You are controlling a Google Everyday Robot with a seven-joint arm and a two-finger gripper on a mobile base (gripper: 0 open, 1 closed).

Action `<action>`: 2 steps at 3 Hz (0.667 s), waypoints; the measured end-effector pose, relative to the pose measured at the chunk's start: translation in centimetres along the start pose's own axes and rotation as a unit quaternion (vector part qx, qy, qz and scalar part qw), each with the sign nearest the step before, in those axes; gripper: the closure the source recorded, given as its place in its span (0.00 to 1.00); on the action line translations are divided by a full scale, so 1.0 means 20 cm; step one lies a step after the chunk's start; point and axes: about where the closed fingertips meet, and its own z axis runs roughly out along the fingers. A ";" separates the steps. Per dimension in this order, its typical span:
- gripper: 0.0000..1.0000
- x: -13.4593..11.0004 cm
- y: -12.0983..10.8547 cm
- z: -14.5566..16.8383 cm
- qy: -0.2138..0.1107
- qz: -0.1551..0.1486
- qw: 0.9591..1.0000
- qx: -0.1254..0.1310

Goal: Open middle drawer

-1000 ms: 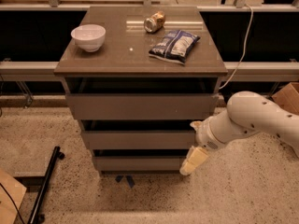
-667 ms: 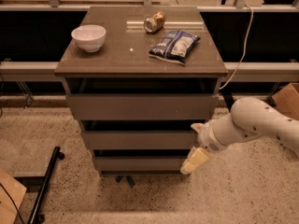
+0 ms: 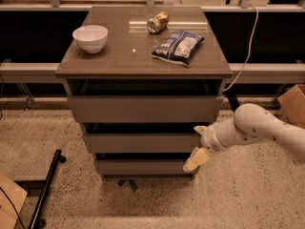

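Camera view: my hand is at the right end of the middle drawer, fingers spread, gripping nothing. The drawer looks shut. I'm on the approach, I reckon; next, catch its edge and pull outward.

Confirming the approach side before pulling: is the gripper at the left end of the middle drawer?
No, the gripper is by the right end of the middle drawer front.
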 end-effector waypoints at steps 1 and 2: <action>0.00 0.00 0.00 0.00 0.000 0.000 1.000 0.000; 0.00 0.02 -0.01 0.03 -0.003 0.013 1.000 0.010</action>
